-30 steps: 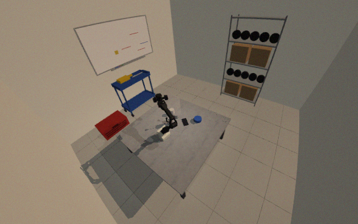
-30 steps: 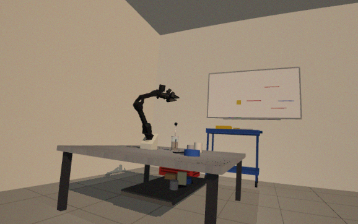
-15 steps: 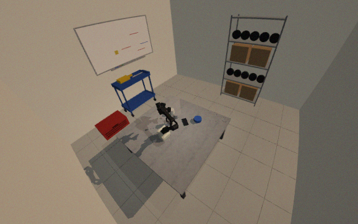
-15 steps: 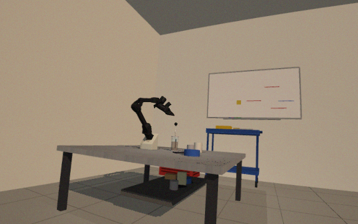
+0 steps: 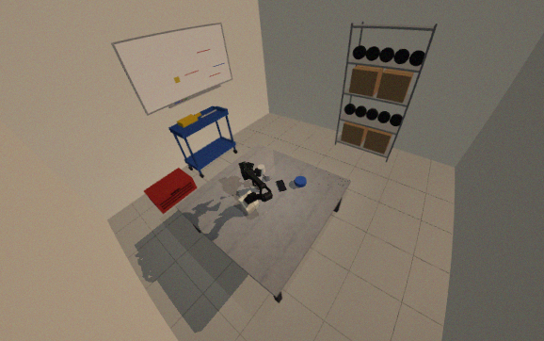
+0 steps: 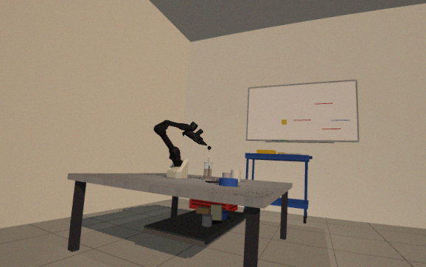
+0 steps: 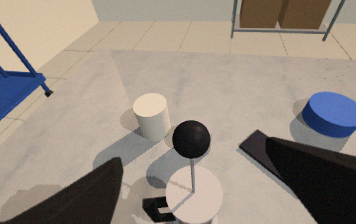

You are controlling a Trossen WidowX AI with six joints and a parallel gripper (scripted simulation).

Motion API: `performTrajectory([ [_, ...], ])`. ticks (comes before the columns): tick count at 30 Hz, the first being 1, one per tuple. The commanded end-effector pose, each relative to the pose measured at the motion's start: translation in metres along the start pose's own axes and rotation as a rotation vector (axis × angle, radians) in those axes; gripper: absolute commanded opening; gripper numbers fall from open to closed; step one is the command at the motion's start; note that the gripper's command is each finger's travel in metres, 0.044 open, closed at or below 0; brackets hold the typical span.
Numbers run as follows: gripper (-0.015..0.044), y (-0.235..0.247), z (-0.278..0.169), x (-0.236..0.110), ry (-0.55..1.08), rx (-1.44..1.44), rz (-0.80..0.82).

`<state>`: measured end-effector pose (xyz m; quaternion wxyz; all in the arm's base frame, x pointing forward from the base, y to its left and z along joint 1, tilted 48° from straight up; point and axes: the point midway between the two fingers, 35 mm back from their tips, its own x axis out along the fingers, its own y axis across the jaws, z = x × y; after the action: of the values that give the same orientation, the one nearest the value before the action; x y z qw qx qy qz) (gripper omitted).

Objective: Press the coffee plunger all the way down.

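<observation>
The coffee press [image 6: 208, 171], a clear glass with brown liquid, is standing well apart from the blue disc [image 6: 228, 181], its black plunger knob [image 7: 191, 139] raised on a thin rod. The gripper [image 7: 192, 187] is hovering wide open above the knob, holding nothing.

Setting: workshop or lab room. Tiled floor, plain walls. Wall-mounted whiteboard [image 5: 172, 66] with coloured marks. Blue utility cart [image 5: 228, 126] below it; red toolbox [image 5: 169, 189] on the floor near the table's left corner. Metal shelf rack [image 5: 349, 80] on the far wall holds cardboard boxes [image 5: 380, 83] and rows of black round objects. Grey work table [image 5: 282, 235] at centre.
</observation>
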<state>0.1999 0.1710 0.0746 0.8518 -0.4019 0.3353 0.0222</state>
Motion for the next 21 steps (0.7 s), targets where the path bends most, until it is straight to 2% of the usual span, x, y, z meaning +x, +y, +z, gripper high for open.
performTrajectory([
  [1,0.0440,-0.001,-0.002,0.005,-0.001,-0.003,-0.004],
  [21,0.0440,-0.002,-0.002,0.037,-0.002,-0.003,-0.005],
])
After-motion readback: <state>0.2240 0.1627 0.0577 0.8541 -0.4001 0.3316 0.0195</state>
